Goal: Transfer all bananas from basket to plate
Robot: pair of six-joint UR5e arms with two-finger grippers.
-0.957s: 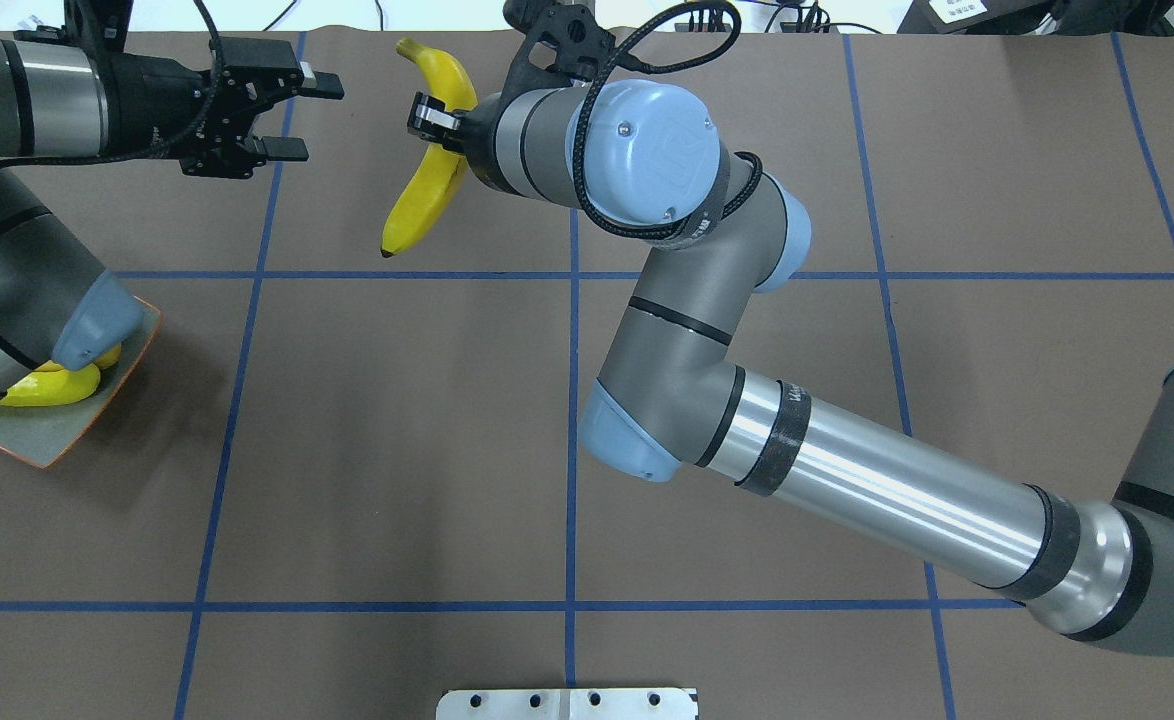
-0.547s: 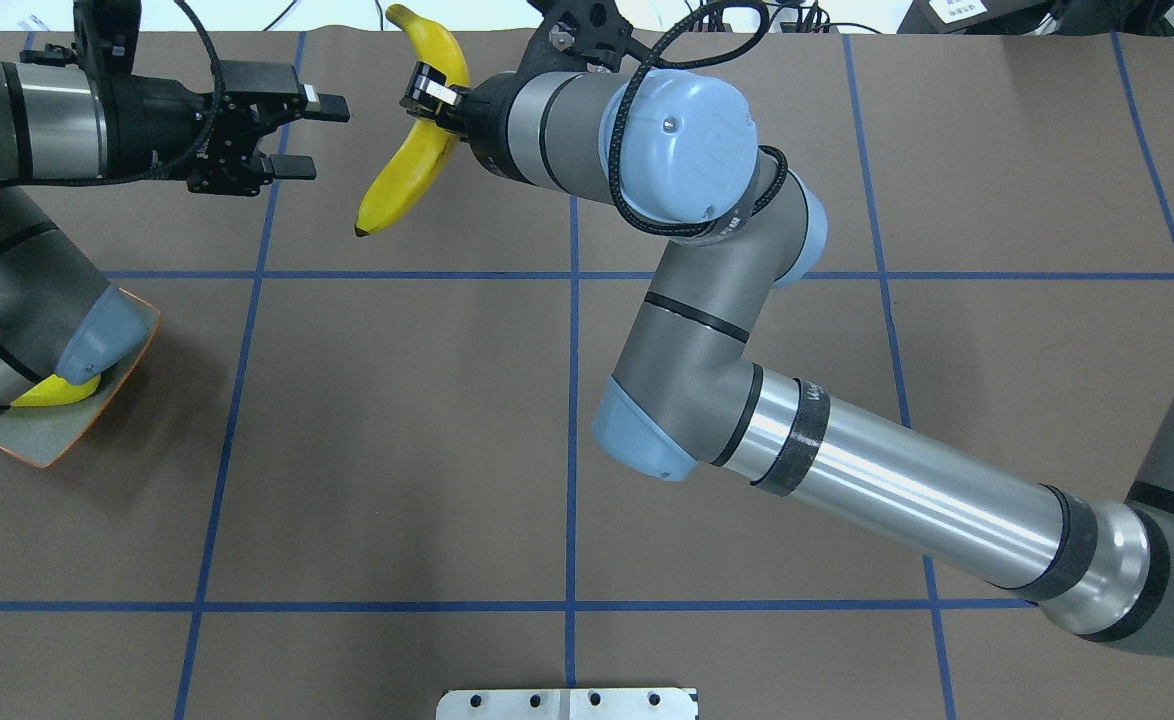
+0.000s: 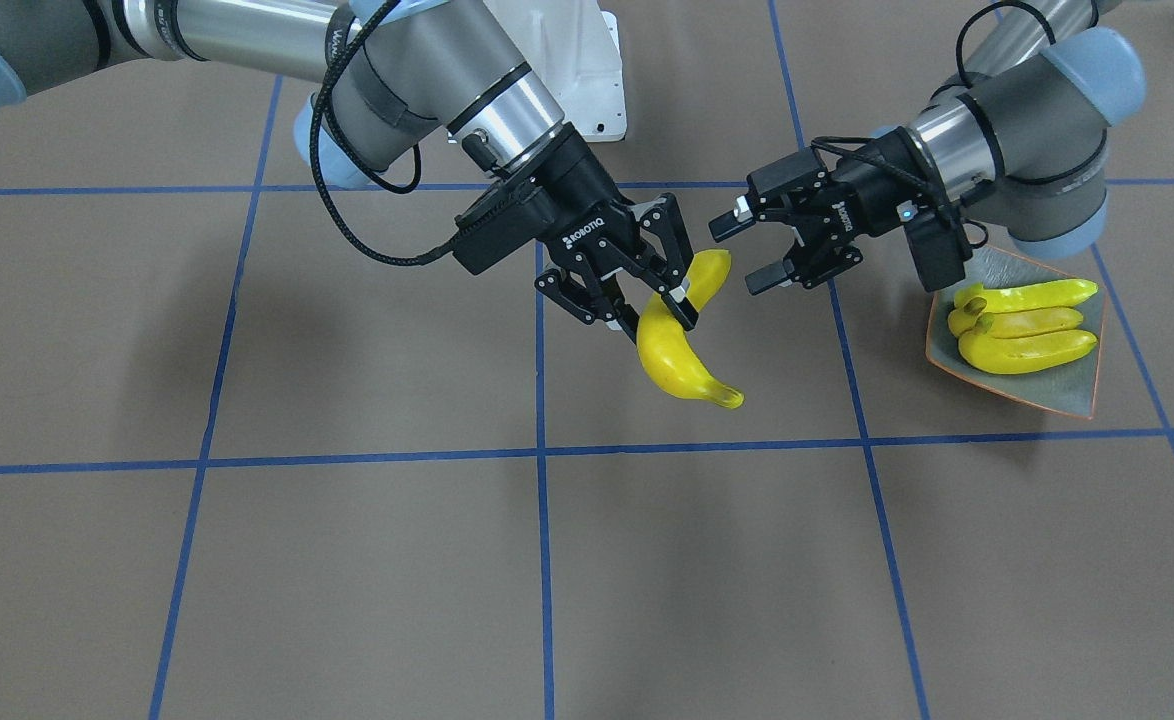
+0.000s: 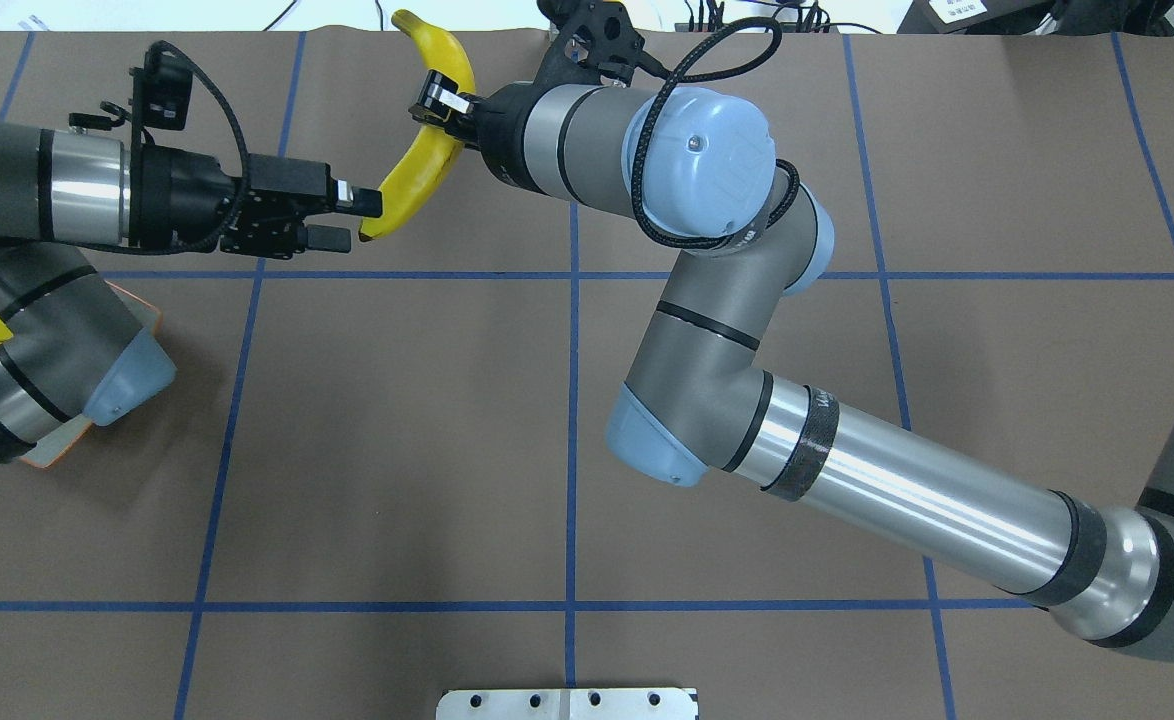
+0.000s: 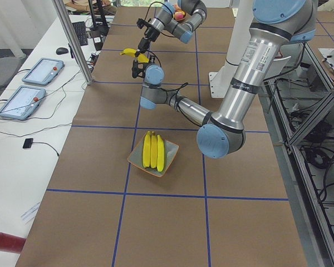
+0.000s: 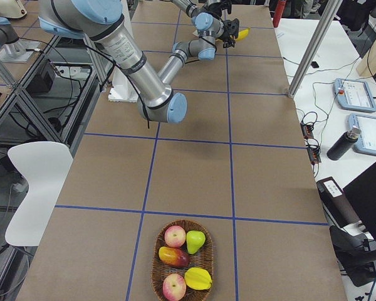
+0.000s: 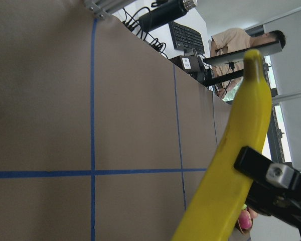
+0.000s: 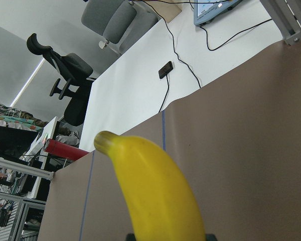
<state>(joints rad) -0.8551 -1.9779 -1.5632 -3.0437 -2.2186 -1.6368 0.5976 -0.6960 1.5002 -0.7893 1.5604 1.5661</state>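
Note:
My right gripper [image 3: 659, 300] is shut on a yellow banana [image 3: 682, 350] and holds it above the table; it also shows in the overhead view [image 4: 417, 170]. My left gripper [image 3: 740, 253] is open, its fingers level with the banana's near end [image 4: 372, 222] at their mouth. I cannot tell if they touch. The left wrist view shows the banana [image 7: 236, 165] close up, as does the right wrist view [image 8: 155, 191]. Three bananas [image 3: 1022, 325] lie side by side on the grey-green plate [image 3: 1047, 395], which the left arm mostly hides from overhead [image 4: 42, 455].
A wicker basket [image 6: 155, 263] with apples, a pear and other fruit, no bananas showing, stands at the table's far right end. Blue tape lines cross the brown table cover. A metal base plate [image 4: 567, 703] sits at the robot's edge.
My left gripper has moved toward the banana and turned, so its open fingers now sit at the banana's near end. The right gripper holds the banana in about the same place.

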